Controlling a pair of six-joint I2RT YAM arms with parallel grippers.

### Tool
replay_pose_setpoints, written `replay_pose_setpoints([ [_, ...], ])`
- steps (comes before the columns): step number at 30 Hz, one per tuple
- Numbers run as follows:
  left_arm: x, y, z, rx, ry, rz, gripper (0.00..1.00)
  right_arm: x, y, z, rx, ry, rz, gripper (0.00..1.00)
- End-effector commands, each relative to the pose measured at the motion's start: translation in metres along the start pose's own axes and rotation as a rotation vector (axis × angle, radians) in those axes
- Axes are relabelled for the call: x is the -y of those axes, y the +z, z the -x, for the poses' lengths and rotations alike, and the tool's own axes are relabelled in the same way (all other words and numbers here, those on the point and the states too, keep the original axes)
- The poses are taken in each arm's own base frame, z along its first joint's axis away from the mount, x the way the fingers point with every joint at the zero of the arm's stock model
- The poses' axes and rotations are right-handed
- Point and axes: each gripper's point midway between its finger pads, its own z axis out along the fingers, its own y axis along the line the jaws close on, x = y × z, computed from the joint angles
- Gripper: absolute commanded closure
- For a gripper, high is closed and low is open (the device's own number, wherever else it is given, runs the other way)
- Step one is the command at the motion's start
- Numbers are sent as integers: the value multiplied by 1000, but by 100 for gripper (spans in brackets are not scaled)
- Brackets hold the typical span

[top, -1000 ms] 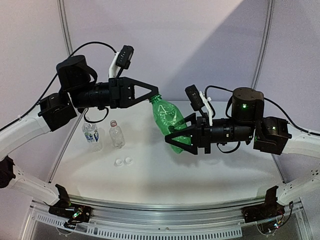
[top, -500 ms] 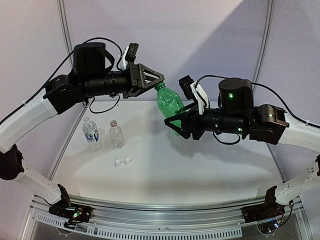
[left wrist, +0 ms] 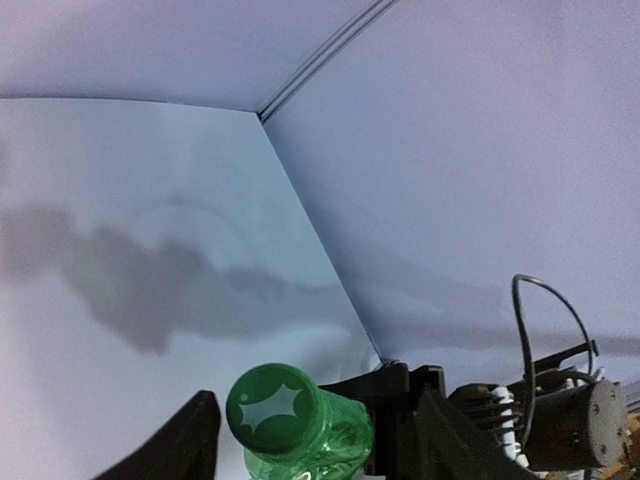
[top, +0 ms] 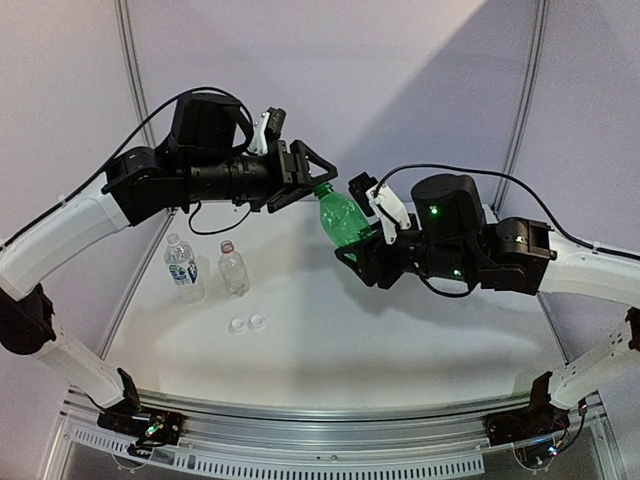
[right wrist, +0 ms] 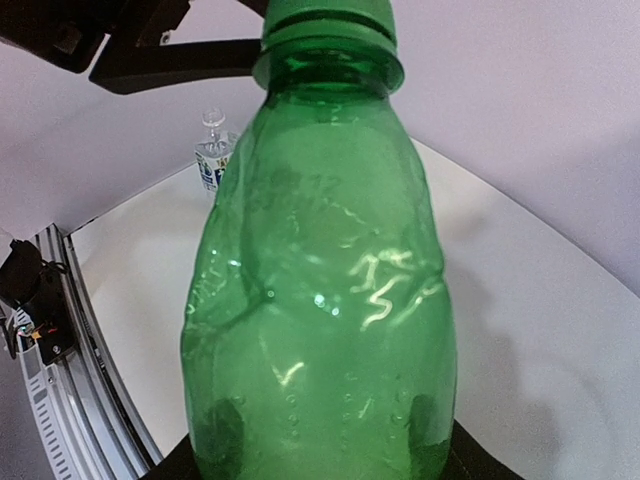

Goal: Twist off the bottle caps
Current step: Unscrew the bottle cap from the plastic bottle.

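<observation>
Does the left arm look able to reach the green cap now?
Probably yes. The green cap sits inside the open left claw, with nothing between them, while the right claw holds the green bottle up toward it.

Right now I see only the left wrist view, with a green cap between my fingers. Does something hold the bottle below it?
Observer: Yes. In the top view the right fingers clamp the green bottle by its body, lifted above the table.
Operator: And the other two bottles, are they already opened?
Observer: It seems so. Two white caps lie on the table in front of the labelled bottle and the unlabelled bottle, and neither neck shows a cap.
</observation>
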Motion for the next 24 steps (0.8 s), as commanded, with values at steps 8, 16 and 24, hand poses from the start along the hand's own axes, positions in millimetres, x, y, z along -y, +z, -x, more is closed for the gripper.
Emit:
replay_pose_setpoints([
  [8, 19, -47, 8, 78, 105, -140, 1, 5, -24, -1, 55, 65, 23, 100],
  [16, 30, -80, -1, 68, 227, -312, 1, -24, -45, 9, 153, 93, 234, 100],
  [24, 53, -86, -24, 5, 313, -531, 7, -76, -74, 18, 216, 105, 581, 100],
])
